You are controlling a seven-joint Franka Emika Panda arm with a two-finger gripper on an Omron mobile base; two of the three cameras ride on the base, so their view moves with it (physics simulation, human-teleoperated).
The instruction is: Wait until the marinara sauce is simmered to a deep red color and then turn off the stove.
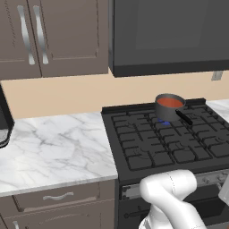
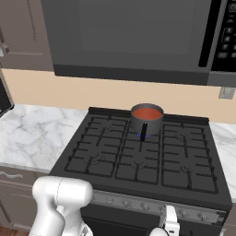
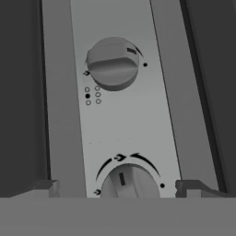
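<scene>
Looking down the stove (image 2: 138, 161), I saw the sauce (image 2: 147, 112) orange-red in its saucepan (image 2: 146, 123) on a back burner; my tool (image 3: 120, 186) was spread wide, straddling a front knob (image 3: 129, 182).

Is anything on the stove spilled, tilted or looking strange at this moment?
Nothing stands out. The saucepan sits upright on a rear burner of the stove, a small blue flame under it, and the marinara sauce stays inside the rim. No spill shows on the grates. The open gripper faces the front knobs.
</scene>
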